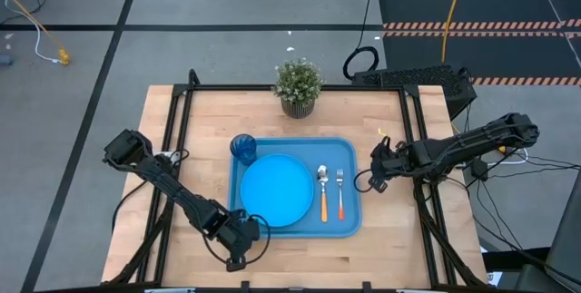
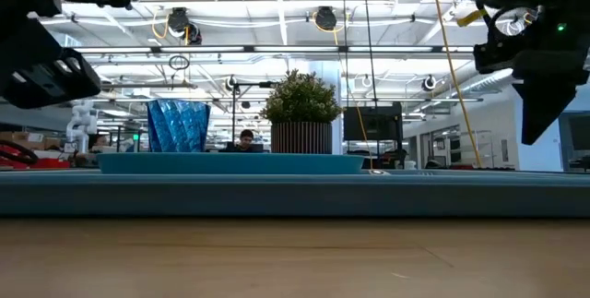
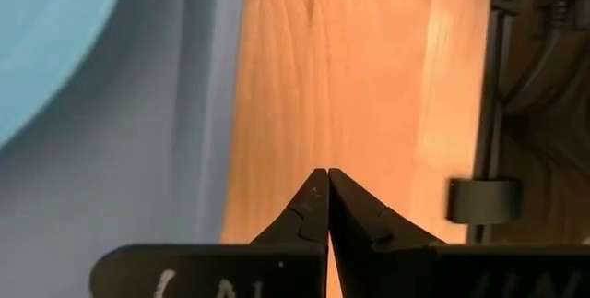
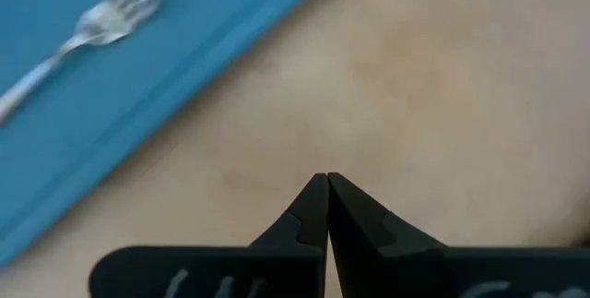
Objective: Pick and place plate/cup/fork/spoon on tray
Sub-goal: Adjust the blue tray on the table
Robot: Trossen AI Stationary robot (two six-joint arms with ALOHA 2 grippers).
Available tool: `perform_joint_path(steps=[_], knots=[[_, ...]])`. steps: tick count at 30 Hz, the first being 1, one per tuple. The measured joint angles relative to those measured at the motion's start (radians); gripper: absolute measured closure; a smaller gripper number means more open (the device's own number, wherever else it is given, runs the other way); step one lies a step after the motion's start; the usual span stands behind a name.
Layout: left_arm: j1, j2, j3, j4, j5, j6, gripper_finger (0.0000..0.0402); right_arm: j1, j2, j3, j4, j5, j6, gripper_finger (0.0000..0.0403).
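The tray (image 1: 349,157) is flanked by both grippers — left gripper (image 1: 238,258) and right gripper (image 1: 374,180), each pinched empty; a potted plant (image 1: 298,87) is set behind.

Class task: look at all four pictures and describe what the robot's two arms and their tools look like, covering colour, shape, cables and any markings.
Both arms are dark, nearly black, built of jointed segments with black cables looping beside them. The left tool and right tool each end in two dark, tapering fingers forming a pointed wedge. Faint pale markings show on the dark block behind each tool's fingers, too cut off to read. A small green light shows on one arm in the low view.
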Motion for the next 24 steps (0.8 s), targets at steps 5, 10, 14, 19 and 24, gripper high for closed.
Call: perform_joint_path(steps=[5, 10, 14, 19, 24], knots=[[0.004, 0.000, 0.000, -0.024, -0.004, 0.052, 0.0401, 0.054, 0.001, 0.000, 0.153, -0.140, -0.073, 0.0403], [0.016, -0.030, -0.001, -0.030, -0.080, 0.144, 0.0401, 0.136, 0.021, 0.001, 0.256, -0.202, -0.076, 0.0403], [0.029, -0.093, -0.001, -0.086, -0.140, 0.174, 0.0401, 0.226, 0.059, 0.001, 0.412, -0.232, -0.109, 0.0403], [0.046, -0.149, -0.001, -0.135, -0.135, 0.177, 0.0401, 0.319, 0.158, 0.002, 0.644, -0.214, -0.144, 0.0403], [0.056, -0.152, 0.000, -0.189, -0.030, 0.204, 0.0401, 0.406, 0.303, 0.024, 0.668, -0.212, -0.048, 0.0403]])
